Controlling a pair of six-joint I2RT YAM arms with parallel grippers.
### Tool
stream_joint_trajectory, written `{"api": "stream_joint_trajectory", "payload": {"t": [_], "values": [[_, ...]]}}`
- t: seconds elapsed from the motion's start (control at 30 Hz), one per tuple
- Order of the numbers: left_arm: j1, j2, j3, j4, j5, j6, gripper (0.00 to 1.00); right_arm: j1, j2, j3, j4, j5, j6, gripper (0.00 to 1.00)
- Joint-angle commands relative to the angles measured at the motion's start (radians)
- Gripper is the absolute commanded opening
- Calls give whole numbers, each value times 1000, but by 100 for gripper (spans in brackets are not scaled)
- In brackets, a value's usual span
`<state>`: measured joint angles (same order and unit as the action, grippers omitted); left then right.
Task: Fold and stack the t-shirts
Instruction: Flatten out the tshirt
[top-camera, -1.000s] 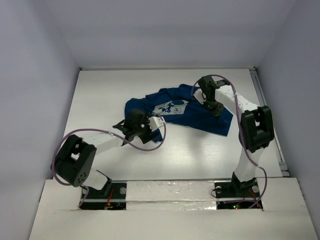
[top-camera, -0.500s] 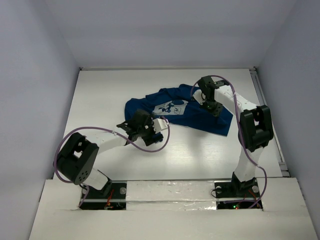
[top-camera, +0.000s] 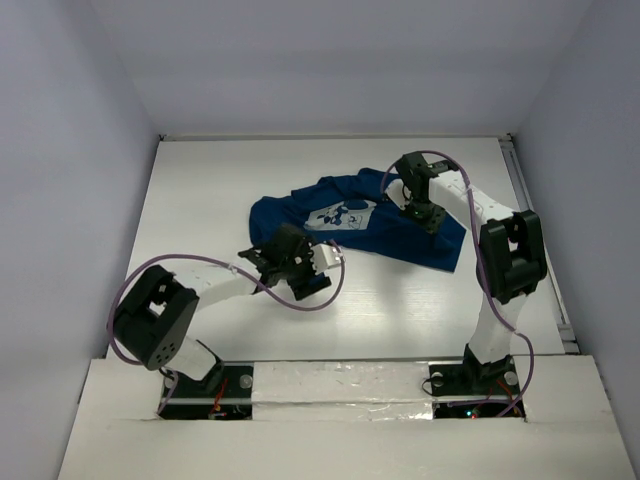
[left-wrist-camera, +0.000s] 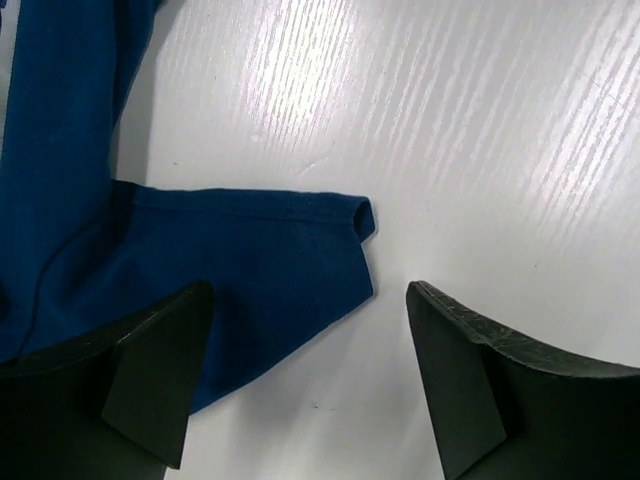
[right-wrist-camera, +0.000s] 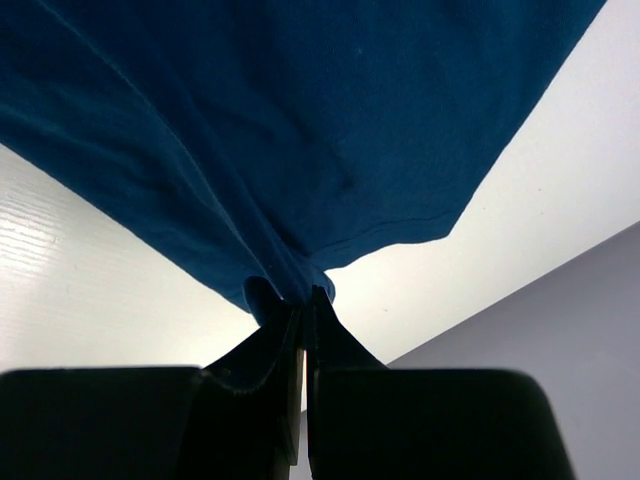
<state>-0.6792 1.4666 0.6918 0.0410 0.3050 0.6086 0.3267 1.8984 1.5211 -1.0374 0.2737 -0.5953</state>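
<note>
Limp, light t-shirt (top-camera: 398, 228): right end effector (right-wrist-camera: 305, 302) is clamped on a bunched edge. Left end effector (left-wrist-camera: 310, 300) gapes empty, a hemmed corner between its fingers, probably the best hold.

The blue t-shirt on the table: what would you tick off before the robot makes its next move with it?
1. Right gripper shut on the t-shirt edge: ok.
2. Left gripper open: ok.
3. A corner of the t-shirt lies between the left gripper's two sides: ok.
4. Left gripper low enough to pinch that corner: cannot tell.
5. T-shirt spread flat on the table: not ok; it looks rumpled in the top view.
</note>
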Motion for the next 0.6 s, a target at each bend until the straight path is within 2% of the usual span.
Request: {"api": "stream_joint_trajectory", "payload": {"t": [0.0,0.2,0.3,0.4,0.57], "values": [[-6,37,15,43,-38,-12,75,-5,-44,-19,28,-21,-9,0],[-16,107,15,83,-105,-10,68,-5,-68,-42,36,-28,-14,0],[-16,124,18,85,-133,-10,57,-5,-78,-47,37,-31,-15,0],[-16,112,28,71,-148,-9,28,-5,-82,-56,40,-28,-17,0],[-16,31,57,-19,-188,20,10,-5,-94,-76,54,-24,-18,0]]}}
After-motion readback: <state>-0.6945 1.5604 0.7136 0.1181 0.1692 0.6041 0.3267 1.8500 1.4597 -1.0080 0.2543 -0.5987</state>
